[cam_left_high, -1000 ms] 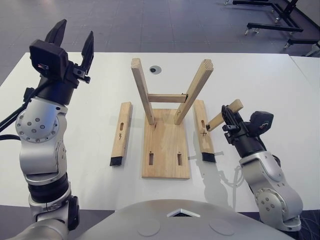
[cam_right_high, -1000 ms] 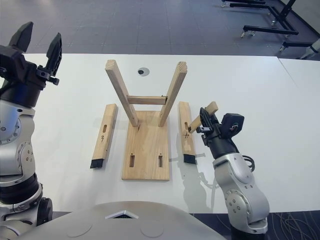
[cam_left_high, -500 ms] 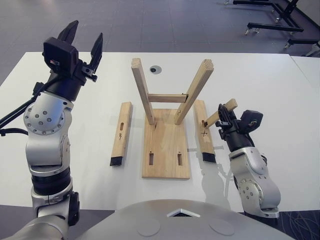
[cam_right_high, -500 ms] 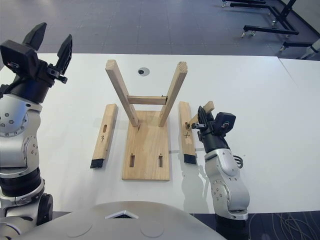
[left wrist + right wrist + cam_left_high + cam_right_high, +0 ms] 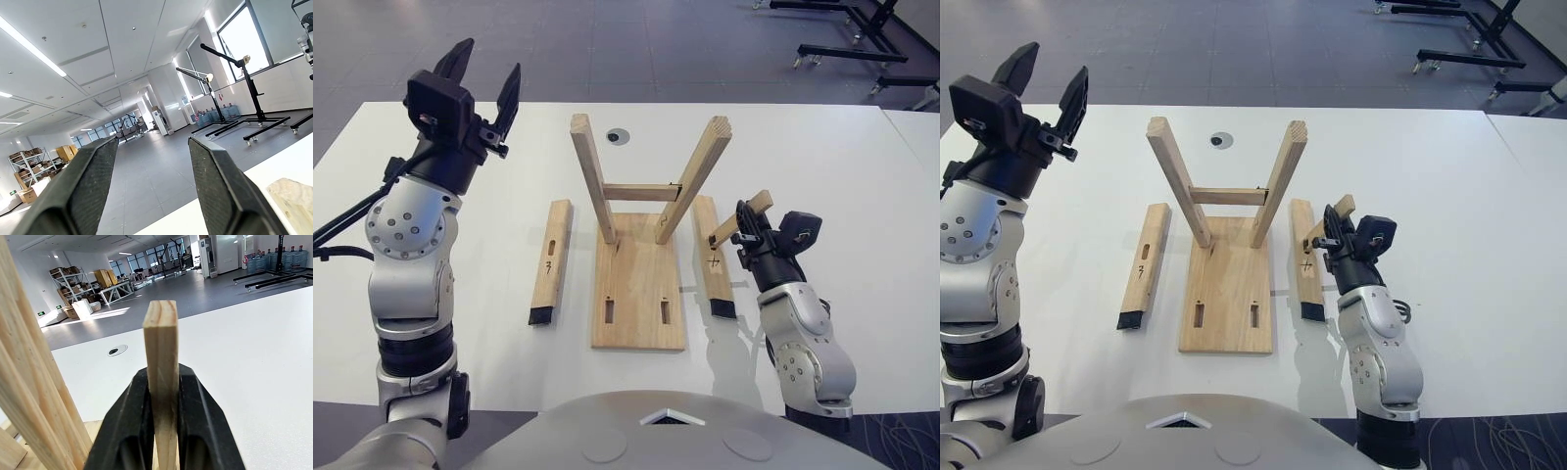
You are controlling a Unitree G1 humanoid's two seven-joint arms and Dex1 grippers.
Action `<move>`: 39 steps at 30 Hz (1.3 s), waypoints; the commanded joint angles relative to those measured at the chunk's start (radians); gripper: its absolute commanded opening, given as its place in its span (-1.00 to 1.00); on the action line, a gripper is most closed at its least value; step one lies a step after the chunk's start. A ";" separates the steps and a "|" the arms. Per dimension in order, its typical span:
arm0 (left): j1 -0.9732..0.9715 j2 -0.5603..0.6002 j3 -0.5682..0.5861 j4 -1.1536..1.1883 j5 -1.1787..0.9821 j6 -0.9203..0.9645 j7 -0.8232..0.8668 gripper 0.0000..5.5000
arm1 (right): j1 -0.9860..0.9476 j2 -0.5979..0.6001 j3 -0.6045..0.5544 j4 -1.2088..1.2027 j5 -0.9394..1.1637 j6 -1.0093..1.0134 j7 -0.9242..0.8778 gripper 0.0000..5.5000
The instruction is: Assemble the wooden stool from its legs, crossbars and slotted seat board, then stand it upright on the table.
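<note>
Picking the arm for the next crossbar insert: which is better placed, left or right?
Right, most likely. The right tool is shut on the crossbar, whose lower end sits close to the slotted leg lying beside the seat board. The left tool is open, empty and raised far to the left.

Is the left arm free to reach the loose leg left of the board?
Probably yes: the left gripper is open, raised over the table, and the leg lies flat apart from the board, nothing between them.
</note>
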 commanded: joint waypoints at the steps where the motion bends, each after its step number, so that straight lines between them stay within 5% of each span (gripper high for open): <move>1: -0.004 0.008 -0.007 -0.001 0.006 0.006 0.000 -0.05 | 0.002 -0.012 0.000 0.014 -0.014 0.046 0.003 -0.86; 33: -0.006 -0.028 -0.033 0.050 0.052 -0.065 0.045 -0.05 | -0.174 -0.143 -0.079 0.362 -0.128 -0.076 0.186 -0.86; 39: 0.010 -0.032 -0.023 0.047 0.064 -0.076 0.057 -0.05 | -0.214 -0.159 -0.097 0.344 -0.094 -0.048 0.223 -0.47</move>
